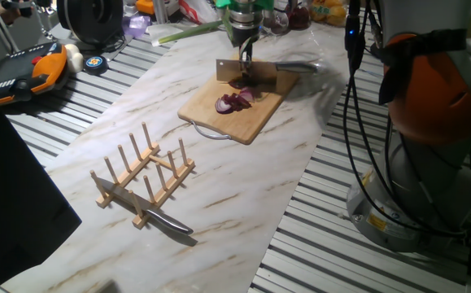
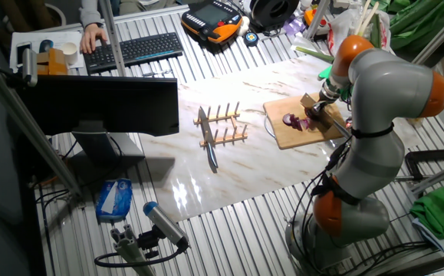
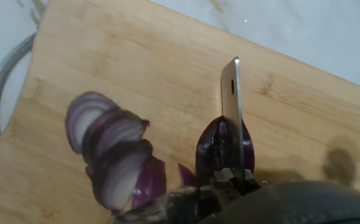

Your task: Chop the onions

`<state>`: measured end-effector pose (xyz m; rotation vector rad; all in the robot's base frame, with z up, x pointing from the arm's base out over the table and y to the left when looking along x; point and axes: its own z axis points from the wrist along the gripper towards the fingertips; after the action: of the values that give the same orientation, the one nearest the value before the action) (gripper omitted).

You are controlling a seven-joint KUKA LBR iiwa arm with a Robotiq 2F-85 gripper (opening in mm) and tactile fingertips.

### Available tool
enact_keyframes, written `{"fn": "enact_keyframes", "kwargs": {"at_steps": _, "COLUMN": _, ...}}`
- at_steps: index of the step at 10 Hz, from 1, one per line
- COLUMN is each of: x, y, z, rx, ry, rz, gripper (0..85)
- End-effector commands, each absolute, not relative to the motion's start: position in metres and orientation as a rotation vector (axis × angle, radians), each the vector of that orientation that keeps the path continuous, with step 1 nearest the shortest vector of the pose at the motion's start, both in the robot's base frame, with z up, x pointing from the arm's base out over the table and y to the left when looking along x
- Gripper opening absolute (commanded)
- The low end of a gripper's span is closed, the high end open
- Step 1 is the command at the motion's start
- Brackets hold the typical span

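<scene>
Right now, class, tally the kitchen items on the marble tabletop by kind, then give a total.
Knives: 2, the cleaver in the gripper and the knife on the rack
Wooden cutting board: 1
Wooden peg rack: 1
Partly sliced red onion: 1
Total: 5

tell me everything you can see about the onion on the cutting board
The onion is dark purple-red with pale inner rings, already partly chopped. Several curved slices lie fanned and leaning on each other on the wooden cutting board. One uncut chunk stands beside them, with the cleaver blade sunk into its top.
</scene>
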<state>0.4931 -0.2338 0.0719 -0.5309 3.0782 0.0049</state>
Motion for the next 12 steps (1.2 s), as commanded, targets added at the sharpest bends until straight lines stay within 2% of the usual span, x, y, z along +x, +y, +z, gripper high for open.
{"fn": "enact_keyframes", "kwargs": {"at_steps": 1, "x": 0.495, "y": -0.233, "z": 0.071, "rx": -0.53, "ry": 3.078, "rz": 0.003, "gripper": 0.7}}
{"fn": "enact_keyframes", "kwargs": {"at_steps": 5, "x": 0.497, "y": -0.232, "z": 0.067, "rx": -0.53, "ry": 3.079, "rz": 0.01, "gripper": 0.7}}
{"fn": "enact_keyframes", "kwargs": {"at_steps": 9, "x": 0.495, "y": -0.231, "z": 0.088, "rx": -0.524, "ry": 3.099, "rz": -0.007, "gripper": 0.7}}
{"fn": "enact_keyframes", "kwargs": {"at_steps": 12, "x": 0.497, "y": -0.23, "z": 0.08, "rx": -0.522, "ry": 3.103, "rz": -0.004, "gripper": 0.7}}
